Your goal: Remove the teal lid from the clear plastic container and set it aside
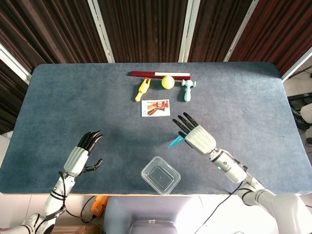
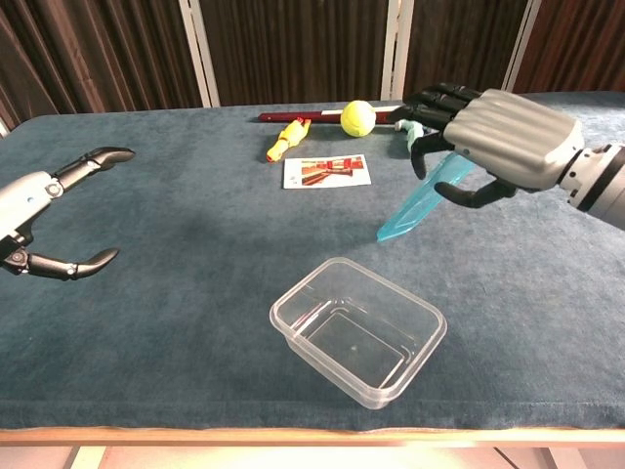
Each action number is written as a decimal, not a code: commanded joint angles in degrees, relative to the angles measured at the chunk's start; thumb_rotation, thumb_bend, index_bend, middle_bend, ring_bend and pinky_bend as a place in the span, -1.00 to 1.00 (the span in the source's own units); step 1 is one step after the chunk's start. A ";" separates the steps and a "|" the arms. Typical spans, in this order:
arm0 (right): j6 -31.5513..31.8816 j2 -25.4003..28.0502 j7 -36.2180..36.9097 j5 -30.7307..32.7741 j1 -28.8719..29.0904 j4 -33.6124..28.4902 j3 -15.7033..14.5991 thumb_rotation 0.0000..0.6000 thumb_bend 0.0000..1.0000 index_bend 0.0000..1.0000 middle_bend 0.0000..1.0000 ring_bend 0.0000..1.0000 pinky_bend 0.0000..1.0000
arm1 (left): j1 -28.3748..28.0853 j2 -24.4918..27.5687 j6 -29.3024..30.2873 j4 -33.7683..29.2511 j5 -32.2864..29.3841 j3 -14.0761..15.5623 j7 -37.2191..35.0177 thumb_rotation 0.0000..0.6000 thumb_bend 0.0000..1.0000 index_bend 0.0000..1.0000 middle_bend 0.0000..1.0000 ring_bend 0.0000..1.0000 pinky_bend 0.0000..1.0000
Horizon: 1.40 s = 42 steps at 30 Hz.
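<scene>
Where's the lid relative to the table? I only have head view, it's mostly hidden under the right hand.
Observer: Chest view shows the teal lid tilted steeply, low end near the table, apparently not touching it.
Operator: Held firmly?
Observer: The right hand grips its upper end, fingers over the top, thumb beneath.
Operator: Container clear?
Observer: The clear plastic container sits open nearer the front edge, apart from the lid.
</scene>
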 commanded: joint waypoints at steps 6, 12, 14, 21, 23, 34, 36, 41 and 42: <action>2.32 4.61 -1.35 -1.72 -3.78 -5.64 -4.35 1.00 -0.06 -0.56 -0.77 -1.00 -1.00 | 0.82 -0.27 0.31 1.08 0.10 0.04 -0.55 1.00 -0.31 -1.00 -1.00 -1.00 -1.00; -2.34 12.27 -8.92 0.00 -5.92 -16.37 -6.39 1.00 -0.51 -1.00 -0.98 -1.00 -1.00 | 2.07 0.58 1.04 0.14 0.27 0.53 -0.49 1.00 -0.31 -1.00 -1.00 -1.00 -1.00; -3.73 14.39 -10.70 0.73 -6.50 -19.17 -6.86 1.00 -0.58 -1.00 -1.00 -1.00 -1.00 | 2.63 1.18 1.49 -0.43 0.40 0.82 -0.33 1.00 -0.31 -1.00 -1.00 -1.00 -1.00; -12.49 25.47 -18.51 10.00 -9.99 -35.29 -7.78 1.00 -0.80 -1.00 -1.00 -1.00 -1.00 | 6.67 7.83 6.50 -7.64 0.16 1.06 4.82 1.00 -0.31 -1.00 -1.00 -1.00 -1.00; -15.74 29.60 -20.32 14.06 -10.78 -41.07 -8.16 1.00 -0.83 -1.00 -1.00 -1.00 -1.00 | 8.13 11.15 6.52 -11.23 -0.98 1.32 5.99 1.00 -0.31 -1.00 -1.00 -1.00 -1.00; 15.10 33.93 -22.13 20.26 -30.38 -50.94 -4.61 1.00 -0.84 -1.00 -1.00 -1.00 -1.00 | 16.30 26.22 5.00 -30.54 -8.88 3.94 32.47 1.00 -0.31 -1.00 -1.00 -1.00 -1.00; 19.49 32.71 -17.61 18.96 -33.46 -48.90 -4.67 1.00 -0.84 -1.00 -1.00 -1.00 -1.00 | 16.87 26.73 4.92 -30.59 -8.94 4.22 34.94 1.00 -0.31 -1.00 -1.00 -1.00 -1.00; 22.58 32.37 -14.63 15.55 -36.29 -46.09 -5.13 1.00 -0.84 -1.00 -1.00 -1.00 -1.00 | 17.71 27.90 5.82 -32.17 -7.03 4.12 35.16 1.00 -0.31 -1.00 -1.00 -1.00 -1.00; 22.14 32.61 -14.25 15.53 -36.38 -46.27 -5.09 1.00 -0.84 -1.00 -1.00 -1.00 -1.00 | 17.84 27.86 6.10 -32.18 -6.43 4.14 35.11 1.00 -0.31 -1.00 -1.00 -1.00 -1.00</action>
